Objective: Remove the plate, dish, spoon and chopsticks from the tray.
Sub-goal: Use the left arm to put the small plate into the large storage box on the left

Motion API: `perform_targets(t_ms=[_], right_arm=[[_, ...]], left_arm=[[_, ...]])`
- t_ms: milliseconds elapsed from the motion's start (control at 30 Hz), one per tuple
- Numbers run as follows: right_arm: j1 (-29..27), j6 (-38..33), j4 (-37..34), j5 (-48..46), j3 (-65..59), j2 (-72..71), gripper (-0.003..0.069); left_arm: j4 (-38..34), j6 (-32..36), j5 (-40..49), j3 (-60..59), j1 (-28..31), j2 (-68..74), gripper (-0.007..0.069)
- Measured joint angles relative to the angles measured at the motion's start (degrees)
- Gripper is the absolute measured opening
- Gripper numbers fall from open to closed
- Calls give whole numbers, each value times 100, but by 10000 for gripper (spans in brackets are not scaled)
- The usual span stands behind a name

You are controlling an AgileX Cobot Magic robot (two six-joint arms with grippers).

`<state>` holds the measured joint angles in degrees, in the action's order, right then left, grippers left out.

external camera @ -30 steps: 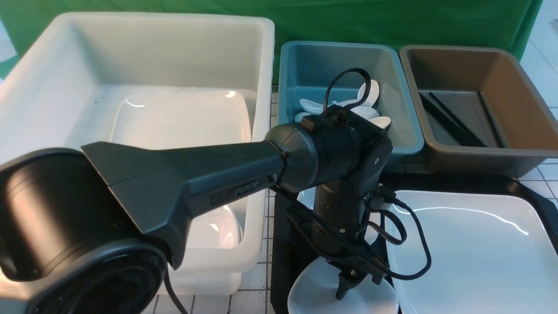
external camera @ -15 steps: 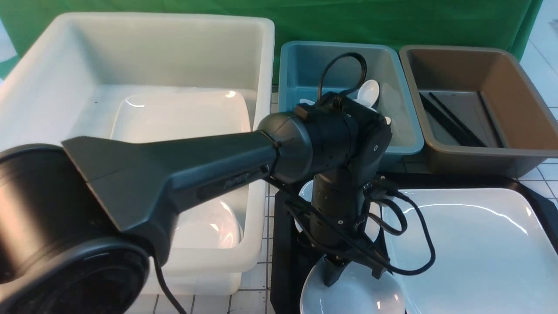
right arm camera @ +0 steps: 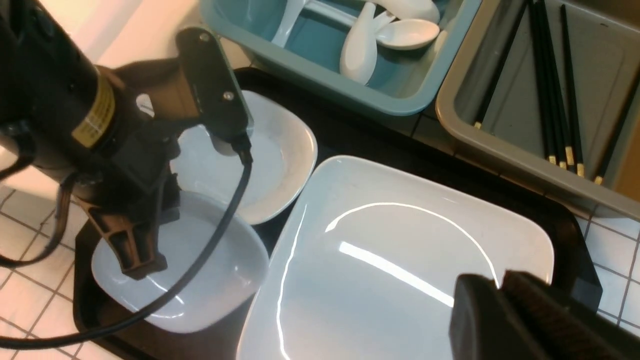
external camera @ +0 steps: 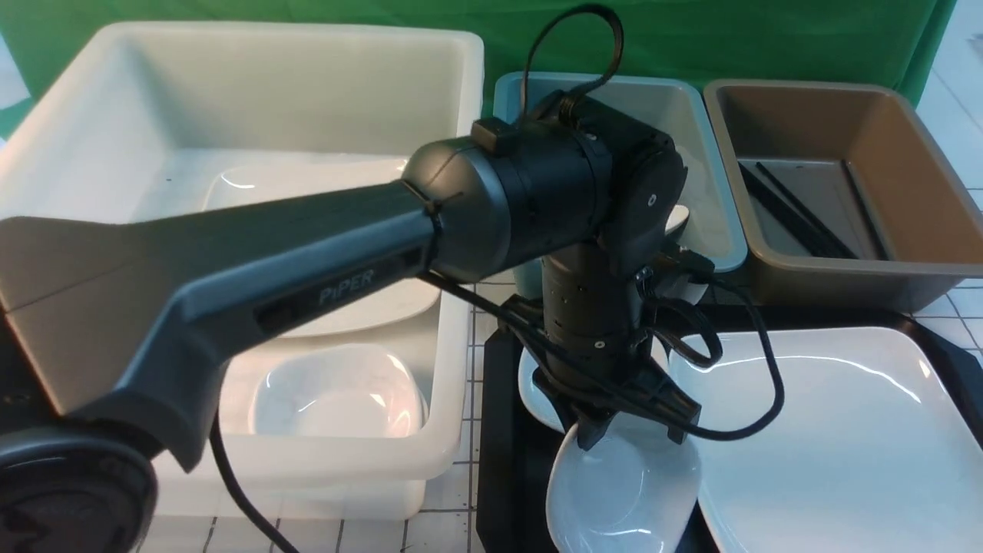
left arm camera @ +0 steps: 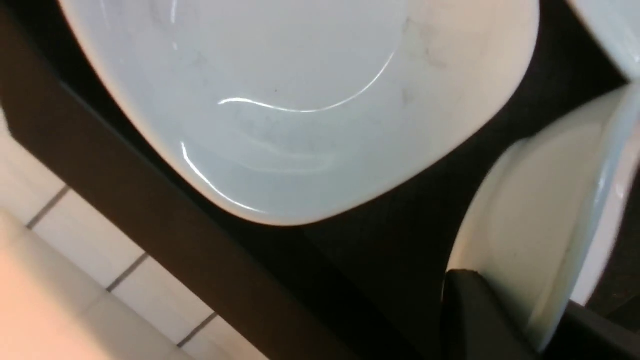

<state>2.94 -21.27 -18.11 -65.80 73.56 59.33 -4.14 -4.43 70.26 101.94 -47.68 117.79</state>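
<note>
White-tiled surface (external camera: 453, 530) carries a black tray (external camera: 499, 430); the left hand (external camera: 590, 439) is clamped on the rim of a small dish (external camera: 630, 491) tilted just below it, the big plate (external camera: 829, 445) beside. Clearing the dish looks in hand; next, lift it clear toward the white bin (external camera: 461, 153) left of the hand. Right hand (right arm camera: 497, 290) seems slightly open, empty

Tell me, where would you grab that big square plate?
Probably the raised rim on its right edge, pinched from above: one finger inside, one outside. The plate lies flat on the tray, too wide to span, and the small dish crowds its left side.
</note>
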Motion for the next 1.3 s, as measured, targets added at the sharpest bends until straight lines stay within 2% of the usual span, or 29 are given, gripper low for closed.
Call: perform_targets(t_ms=[567,767,933,1000,1133,1233,1267,1300], right_arm=[[0,-2,-51,46,0,0,112],[0,-9,-58,118,0,0,112],[0,-9,-76,148,0,0,112],[0,-9,-76,148,0,0,112],[0,-9,-82,148,0,0,112],[0,-9,-82,148,0,0,113],[0,-9,-82,148,0,0,115],[0,-9,-82,148,0,0,115]], left_arm=[[-226,-14,-20,368,73,-414,-5],[-387,-14,-31,778,501,-1079,-5],[-878,78,-49,720,1911,-1895,-5],[-1076,100,-62,431,2642,-2155,-5],[-1363,168,-83,-473,3719,-2463,-5],[-1589,275,-141,-1125,4130,-2498,-5],[-1840,443,-329,-1844,4389,-2498,-5],[-1841,443,-353,-1905,4405,-2498,-5]])
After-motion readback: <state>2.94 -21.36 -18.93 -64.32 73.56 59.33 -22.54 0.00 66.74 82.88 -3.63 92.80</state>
